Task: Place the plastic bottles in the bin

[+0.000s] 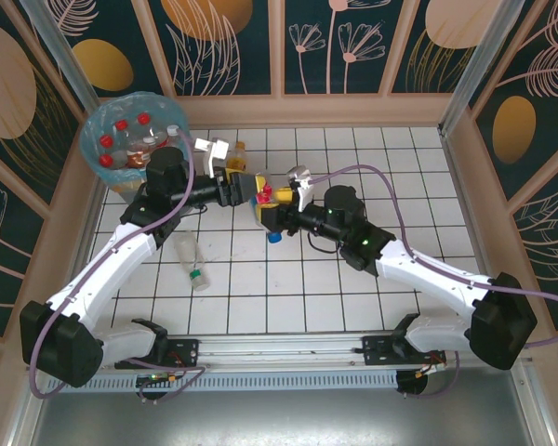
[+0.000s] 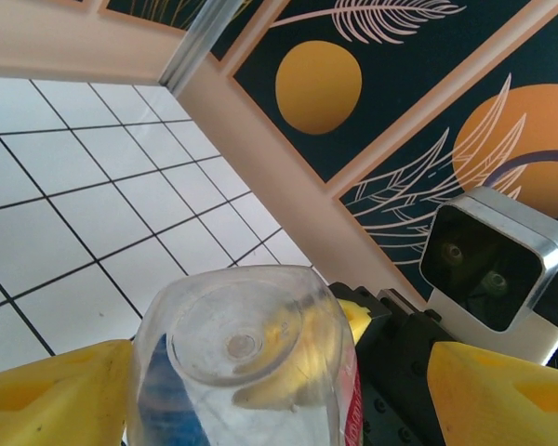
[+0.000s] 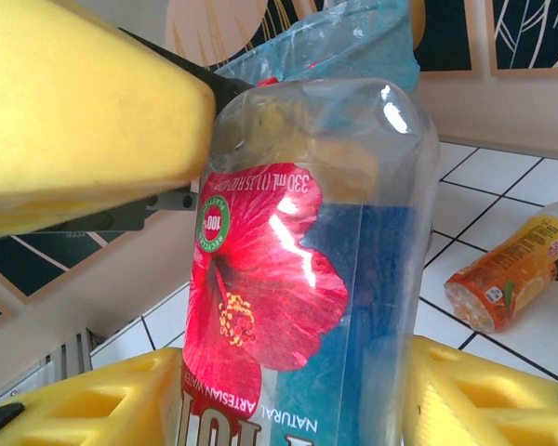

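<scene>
The plastic bottles (image 1: pixel 126 139) that are dealt with lie in the bin (image 1: pixel 91 139), which stands at the far left corner of the table (image 1: pixel 353 307). Several red-capped ones show inside its pale blue liner, and there looks to be room for more.

The two arms meet over the middle of the table. The right gripper (image 3: pixel 288 400) is clenched on a red-labelled bottle (image 3: pixel 298 279), with a yellow finger pressed to each side of it. The left gripper (image 2: pixel 279 400) is spread around the same bottle's base. One finger touches the plastic and the other stands apart from it, so it has not yet taken hold.

I judge this to be a handover from right to left, since the bin is on the left arm's side. The next move calls for the left gripper to close firmly before the right one lets go. The left arm can then carry the bottle far and left, over the bin's rim, and drop it there. The plastic looks thin and slick, so a weak pinch might let it slip.

Two bottles remain on the tiles. A clear bottle (image 1: pixel 193 263) lies near the left arm, and an orange-labelled bottle (image 3: pixel 511 274) lies just beyond the grippers on the far side.
</scene>
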Tool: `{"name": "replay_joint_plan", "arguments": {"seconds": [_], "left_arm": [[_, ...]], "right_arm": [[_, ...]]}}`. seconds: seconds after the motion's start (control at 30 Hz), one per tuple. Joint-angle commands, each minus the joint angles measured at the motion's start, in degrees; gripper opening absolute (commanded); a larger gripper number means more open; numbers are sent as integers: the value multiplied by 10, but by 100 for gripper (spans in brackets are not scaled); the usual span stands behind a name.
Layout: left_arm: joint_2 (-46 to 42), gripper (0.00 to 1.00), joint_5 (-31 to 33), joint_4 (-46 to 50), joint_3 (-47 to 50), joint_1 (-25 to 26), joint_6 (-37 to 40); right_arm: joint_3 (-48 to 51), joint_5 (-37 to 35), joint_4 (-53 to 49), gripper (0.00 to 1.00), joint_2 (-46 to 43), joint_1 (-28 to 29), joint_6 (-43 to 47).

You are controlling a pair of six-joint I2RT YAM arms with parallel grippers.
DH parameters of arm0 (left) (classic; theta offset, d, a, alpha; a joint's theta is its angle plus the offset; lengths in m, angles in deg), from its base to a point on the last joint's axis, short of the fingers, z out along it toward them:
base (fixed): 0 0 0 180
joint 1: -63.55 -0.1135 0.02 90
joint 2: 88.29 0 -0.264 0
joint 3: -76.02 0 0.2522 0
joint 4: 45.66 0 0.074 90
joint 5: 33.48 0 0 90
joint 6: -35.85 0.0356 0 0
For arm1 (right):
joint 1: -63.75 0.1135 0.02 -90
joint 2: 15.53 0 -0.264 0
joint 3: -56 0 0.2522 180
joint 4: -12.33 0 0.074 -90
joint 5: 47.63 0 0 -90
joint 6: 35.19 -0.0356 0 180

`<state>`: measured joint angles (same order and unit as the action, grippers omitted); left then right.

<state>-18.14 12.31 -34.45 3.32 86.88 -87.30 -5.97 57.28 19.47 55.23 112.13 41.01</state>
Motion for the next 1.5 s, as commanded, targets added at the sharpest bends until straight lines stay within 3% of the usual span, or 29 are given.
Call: {"name": "replay_joint_plan", "arguments": {"seconds": [0.0,0.13,0.37,0.43,0.5,0.57,0.63,0.73,0.93,1.03,1.23,1.47], "left_arm": [[7,81,-13,24,-19,6,16],[3,77,-8,16,-14,7,21],[-6,52,27,13,-17,7,27],[-7,51,55,20,-26,7,22],[-6,51,107,44,-49,7,21],[-9,51,175,79,-84,7,30],[-12,52,231,98,-120,7,35],[-16,55,303,107,-172,7,52],[18,59,519,186,-326,4,157],[36,59,639,179,-370,-10,203],[80,59,649,194,-426,-127,201],[139,60,672,271,-477,-191,249]], "right_arm": [[-4,4,33,56,-18,9,10],[-7,4,35,56,-20,12,14],[-12,-23,27,59,-13,12,12],[-14,-38,26,68,-12,14,10],[-12,-67,26,82,-14,20,11],[-14,-113,25,88,-19,27,15],[-21,-169,16,91,-20,36,18],[-35,-195,7,93,-19,43,20],[-73,-190,23,95,4,58,11],[-90,-180,27,95,27,65,7],[-112,-162,20,95,51,84,-2],[-97,-179,9,95,39,95,5]]}}
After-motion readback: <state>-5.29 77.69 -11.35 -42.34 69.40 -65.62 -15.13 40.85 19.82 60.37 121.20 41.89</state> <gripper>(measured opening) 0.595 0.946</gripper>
